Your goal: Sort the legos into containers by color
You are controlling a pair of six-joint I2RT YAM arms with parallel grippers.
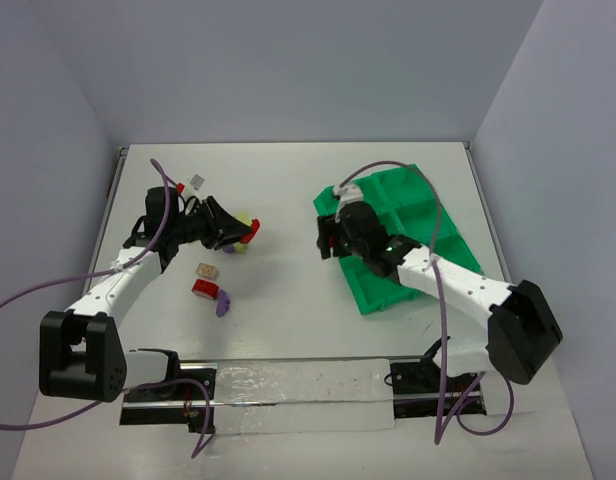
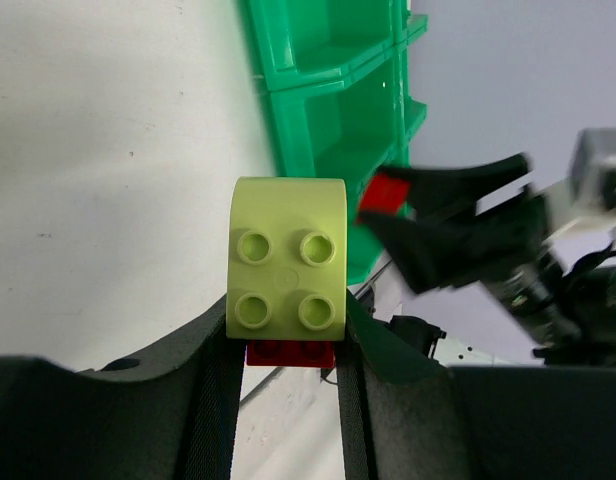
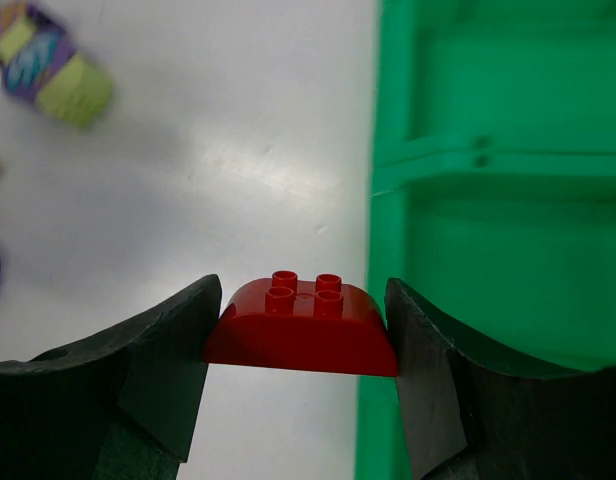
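Note:
My left gripper (image 2: 288, 345) is shut on a pale yellow-green lego (image 2: 288, 255) with a red lego (image 2: 290, 353) stuck under it, held above the table left of centre (image 1: 246, 232). My right gripper (image 3: 300, 330) is shut on a red rounded lego (image 3: 300, 328), its fingers pressing both ends. It hovers over the table just beside the left edge of the green tray of containers (image 3: 488, 200), which lies tilted at the right (image 1: 413, 215). A cream lego (image 1: 207, 270), another red lego (image 1: 204, 289) and a purple lego (image 1: 223, 301) lie loose on the table.
White walls enclose the table on the left, back and right. A small white-and-red piece (image 1: 193, 183) sits on my left wrist. Purple cables loop from both arms. A shiny strip (image 1: 308, 385) runs along the near edge between the arm bases.

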